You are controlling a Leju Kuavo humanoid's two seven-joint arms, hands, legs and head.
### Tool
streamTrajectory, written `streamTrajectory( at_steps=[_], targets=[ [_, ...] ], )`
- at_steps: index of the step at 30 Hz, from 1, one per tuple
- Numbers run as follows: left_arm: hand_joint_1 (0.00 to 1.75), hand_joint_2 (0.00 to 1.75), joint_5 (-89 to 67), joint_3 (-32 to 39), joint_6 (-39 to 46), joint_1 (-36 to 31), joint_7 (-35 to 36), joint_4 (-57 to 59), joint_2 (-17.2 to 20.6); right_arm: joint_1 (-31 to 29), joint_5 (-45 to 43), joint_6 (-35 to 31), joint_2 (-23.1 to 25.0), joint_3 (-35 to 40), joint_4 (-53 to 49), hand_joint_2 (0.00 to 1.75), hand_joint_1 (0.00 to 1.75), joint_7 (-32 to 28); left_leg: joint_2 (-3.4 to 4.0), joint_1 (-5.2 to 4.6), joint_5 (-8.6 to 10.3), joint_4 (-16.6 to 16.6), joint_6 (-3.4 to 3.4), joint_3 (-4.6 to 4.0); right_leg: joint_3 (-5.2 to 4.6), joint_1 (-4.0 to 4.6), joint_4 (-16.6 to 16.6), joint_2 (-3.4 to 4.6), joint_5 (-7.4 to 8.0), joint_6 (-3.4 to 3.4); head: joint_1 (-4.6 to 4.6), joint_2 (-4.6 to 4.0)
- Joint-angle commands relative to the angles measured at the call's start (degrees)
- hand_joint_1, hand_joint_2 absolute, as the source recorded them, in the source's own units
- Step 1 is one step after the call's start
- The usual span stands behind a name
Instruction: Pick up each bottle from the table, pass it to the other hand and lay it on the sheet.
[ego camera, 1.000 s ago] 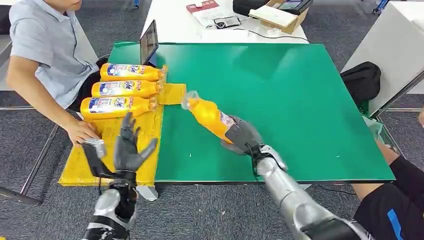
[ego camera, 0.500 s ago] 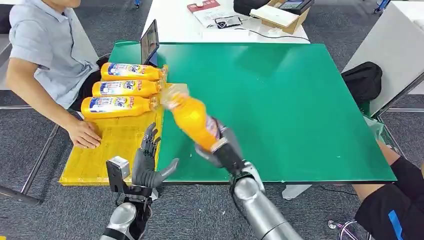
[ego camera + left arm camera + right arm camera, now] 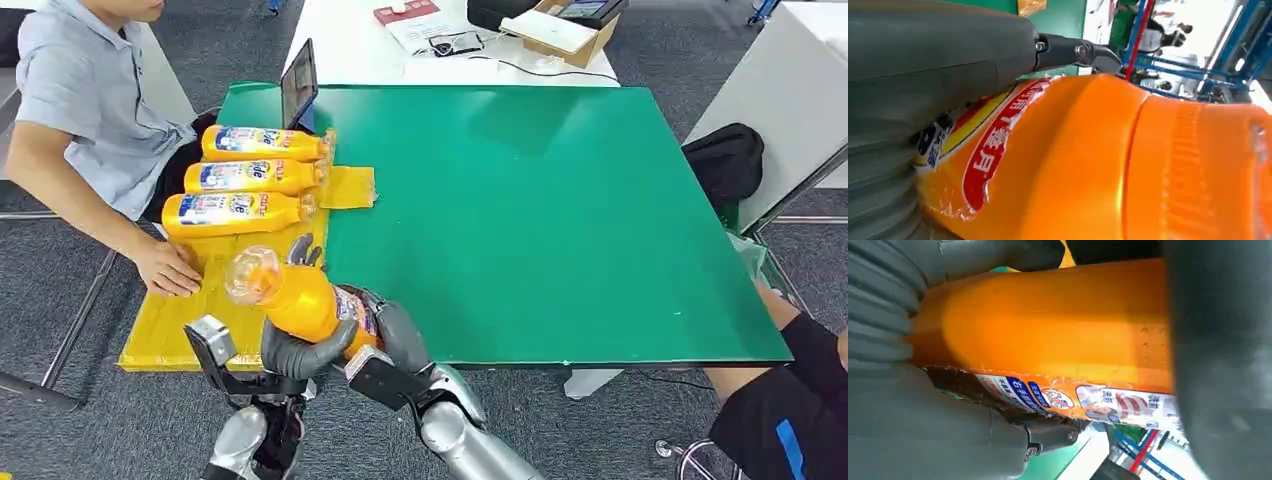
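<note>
From the head view we are seeing the orange bottle (image 3: 300, 300) held in the air over the near edge of the yellow sheet (image 3: 170, 330), cap end tilted up toward the camera. Our right hand (image 3: 385, 345) is grasping its lower body from the right, and our left hand (image 3: 300, 350) is cupping it from beneath with fingers still open and outstretched. Three bottles (image 3: 245, 178) are lying side by side on the far part of the sheet, and a person's hand (image 3: 170, 270) is resting on the sheet just beside the handover.

In the left wrist view the orange bottle (image 3: 1108, 160) is pressing against the left hand (image 3: 923, 90); the thumb is lying over the label, but we judge the grasp as not yet closing on it.

In the right wrist view the right hand (image 3: 948, 440) is wrapping the orange bottle (image 3: 1048, 330) firmly.

We judge the risk to be a slip. If the right hand lets go before the left is fully clasping the smooth body, the bottle may fall off the surface edge or onto the person's hand.
</note>
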Motion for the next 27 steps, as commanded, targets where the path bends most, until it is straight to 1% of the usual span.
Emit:
streamTrajectory(
  at_steps=[1, 2, 3, 4, 6, 7, 8, 9, 10, 11, 12, 13, 16, 17, 18, 19, 20, 21, 22, 23, 24, 25, 26, 27],
  targets=[
    [0.0, 1.75, 1.7, -0.5, -0.7, -3.2, 2.2, 1.4, 1.0, -1.7, -0.4, 0.3, -1.0, 3.1, 4.5, 1.75, 1.75, 0.3, -0.07, 0.04, -0.07, 0.0, -0.07, 0.22, 0.24, 0.05, 0.0, -0.06, -0.1, -0.11, 0.0, 0.0],
    [0.19, 1.75, 2.4, -0.6, -1.2, -3.3, 2.8, 2.0, 1.1, -1.9, -0.5, 0.5, -1.1, 3.1, 4.3, 1.75, 1.75, 0.4, -0.06, 0.03, -0.04, 0.0, -0.05, 0.17, 0.19, 0.04, 0.0, -0.06, -0.07, -0.09, 0.0, 0.0],
    [1.01, 1.75, 2.5, -0.8, -1.5, -3.4, 3.0, 2.3, 1.2, -2.0, -0.5, 0.4, -1.1, 2.9, 4.2, 1.75, 1.75, 0.6, -0.04, 0.02, -0.02, 0.0, -0.04, 0.12, 0.13, 0.02, 0.0, -0.03, -0.04, -0.07, 0.0, 0.0],
    [1.01, 1.75, 2.5, -0.8, -1.5, -3.3, 3.0, 2.4, 1.3, -2.0, -0.5, 0.4, -1.2, 2.9, 4.2, 1.75, 1.75, 0.6, -0.03, 0.03, -0.09, 0.0, -0.06, 0.24, 0.25, 0.04, 0.0, -0.02, -0.1, -0.11, 0.0, 0.0],
    [1.01, 1.75, 2.5, -0.8, -1.5, -3.3, 3.0, 2.4, 1.3, -2.0, -0.5, 0.4, -1.2, 2.9, 4.2, 1.75, 1.75, 0.6, -0.05, 0.02, -0.02, 0.0, -0.04, 0.12, 0.12, 0.03, 0.0, -0.05, -0.04, -0.06, 0.0, 0.0],
    [1.01, 1.75, 2.5, -0.8, -1.5, -3.3, 3.0, 2.4, 1.3, -2.0, -0.5, 0.4, -1.2, 2.9, 4.2, 1.75, 1.75, 0.6, -0.06, 0.04, -0.09, 0.0, -0.06, 0.27, 0.28, 0.05, 0.0, -0.05, -0.11, -0.11, 0.0, 0.0],
    [1.75, 1.75, 2.4, -1.0, -1.6, -3.3, 3.0, 2.7, 1.3, -1.9, -0.5, 0.3, -1.3, 2.9, 3.9, 1.75, 1.75, 0.7, -0.05, 0.04, -0.08, 0.0, -0.06, 0.23, 0.24, 0.05, 0.0, -0.05, -0.09, -0.1, 0.02, 0.0],
    [1.75, 1.75, 2.4, -1.0, -1.6, -3.3, 3.1, 2.7, 1.4, -1.8, -0.7, 0.2, -1.3, 2.6, 3.6, 1.75, 1.75, 1.0, -0.05, 0.02, -0.03, 0.0, -0.04, 0.16, 0.16, 0.02, 0.0, -0.05, -0.05, -0.07, -0.02, 0.0],
    [1.75, 1.75, 2.5, -0.8, -1.7, -3.1, 3.3, 2.7, 1.4, -1.5, -0.8, 0.5, -1.3, 2.4, 3.1, 1.75, 1.43, 1.7, -0.05, 0.05, -0.11, 0.0, -0.07, 0.33, 0.35, 0.05, 0.0, -0.05, -0.13, -0.12, 0.0, 0.0],
    [1.75, 1.75, 2.8, -0.5, -1.8, -2.9, 3.7, 2.9, 1.4, -1.4, -1.0, 0.3, -1.2, 2.1, 3.0, 1.75, 0.05, 2.4, -0.05, 0.02, -0.05, 0.0, -0.05, 0.2, 0.21, 0.03, 0.0, -0.05, -0.07, -0.08, -0.02, 0.0],
    [1.75, 1.75, 3.2, -0.2, -2.2, -2.7, 4.5, 3.1, 1.5, -1.0, -1.1, -0.2, -1.0, 1.8, 2.3, 0.0, 0.0, 3.1, -0.05, 0.02, -0.03, 0.0, -0.04, 0.16, 0.16, 0.02, 0.0, -0.05, -0.05, -0.07, 0.0, 0.0],
    [1.75, 1.75, 3.4, 0.2, -2.2, -2.5, 5.0, 3.5, 1.4, -0.5, -0.4, -1.6, -0.9, 1.6, 1.6, 0.0, 0.0, 3.1, -0.05, 0.04, -0.09, 0.0, -0.07, 0.31, 0.32, 0.04, 0.0, -0.05, -0.12, -0.12, 0.0, 0.0],
    [1.75, 1.75, 3.8, 0.7, -2.4, -2.4, 5.4, 4.0, 1.3, -0.1, -0.7, -1.8, -0.7, 1.4, 0.8, 0.0, 0.0, 3.3, -0.02, 0.03, -0.06, 0.0, -0.06, 0.21, 0.21, 0.04, 0.0, -0.02, -0.07, -0.1, 0.0, 0.0],
    [1.75, 1.75, 3.8, 0.7, -2.4, -2.3, 5.4, 4.1, 1.4, 0.0, -0.8, -1.9, -0.7, 1.5, 0.7, 0.0, 0.0, 3.4, -0.01, 0.04, -0.1, 0.0, -0.07, 0.3, 0.28, 0.04, 0.0, 0.0, -0.11, -0.12, 0.0, 0.0],
    [1.75, 1.75, 3.8, 0.7, -2.4, -2.3, 5.4, 4.1, 1.4, 0.0, -0.8, -1.9, -0.7, 1.5, 0.7, 0.0, 0.0, 3.4, -0.03, 0.03, -0.05, 0.0, -0.05, 0.19, 0.19, 0.03, 0.0, -0.03, -0.07, -0.09, 0.0, 0.0],
    [1.75, 1.75, 3.8, 0.7, -2.4, -2.3, 5.4, 4.1, 1.4, 0.0, -0.8, -1.9, -0.7, 1.5, 0.7, 0.0, 0.0, 3.4, 0.0, 0.07, -0.24, 0.0, -0.11, 0.5, 0.48, 0.08, 0.1, 0.01, -0.25, -0.2, 0.0, 0.0],
    [1.75, 1.75, 3.8, 0.7, -2.4, -2.3, 5.4, 4.1, 1.4, 0.0, -0.8, -1.9, -0.7, 1.5, 0.7, 0.0, 0.0, 3.4, 0.01, 0.01, -0.08, -0.1, -0.06, 0.27, 0.25, 0.02, 0.0, 0.01, -0.09, -0.1, 0.0, 0.0],
    [1.75, 1.75, 3.9, 1.0, -2.3, -2.4, 5.5, 4.1, 1.1, 0.0, -0.7, -2.4, -0.6, 1.3, 0.6, 0.0, 0.0, 3.4, -0.01, 0.03, -0.11, 0.0, -0.07, 0.33, 0.32, 0.04, 0.0, 0.0, -0.12, -0.13, 0.0, 0.0],
    [1.75, 1.75, 4.2, 1.6, -1.7, -2.5, 5.5, 4.2, 0.8, 0.0, -0.6, -2.9, -0.5, 1.3, 0.6, 0.0, 0.0, 3.3, 0.0, 0.06, -0.16, 0.0, -0.09, 0.39, 0.39, 0.07, 0.0, 0.01, -0.16, -0.15, 0.0, 0.0],
    [1.75, 1.75, 4.6, 2.7, -0.2, -2.5, 5.1, 4.1, 0.2, 0.3, -0.6, -3.6, -0.3, 1.2, 0.2, 0.0, 0.0, 3.0, -0.02, 0.03, -0.06, 0.0, -0.05, 0.22, 0.21, 0.04, 0.0, -0.02, -0.07, -0.1, 0.0, 0.0],
    [1.75, 1.75, 4.6, 3.3, 1.0, -2.4, 4.9, 3.8, -0.1, 1.1, -0.2, -4.7, -0.1, 1.3, -0.6, 0.0, 0.0, 2.5, -0.02, 0.03, -0.08, 0.0, -0.05, 0.22, 0.22, 0.03, 0.0, -0.02, -0.09, -0.09, 0.0, 0.0],
    [1.75, 1.75, 4.5, 3.7, 2.0, -2.4, 4.8, 3.6, -0.1, 1.9, -0.4, -5.0, -0.1, 1.6, -1.5, 0.0, 0.0, 2.4, -0.01, 0.04, -0.14, 0.0, -0.07, 0.34, 0.33, 0.05, 0.0, 0.0, -0.15, -0.14, 0.0, 0.0],
    [1.75, 1.75, 4.2, 4.2, 3.4, -2.6, 4.8, 3.7, -0.1, 2.6, -0.7, -5.5, -0.1, 1.9, -2.6, 0.0, 0.0, 2.2, -0.01, 0.02, -0.06, 0.0, -0.04, 0.15, 0.15, 0.02, 0.0, -0.01, -0.07, -0.08, 0.0, 0.0],
    [1.75, 1.75, 3.9, 4.5, 4.2, -2.8, 4.7, 3.9, 0.0, 2.9, -0.6, -5.9, -0.1, 2.1, -2.9, 0.0, 0.0, 2.1, 0.03, 0.06, -0.25, 0.1, -0.1, 0.46, 0.44, 0.07, 0.1, 0.04, -0.24, -0.18, 0.0, 0.0]
  ],
)
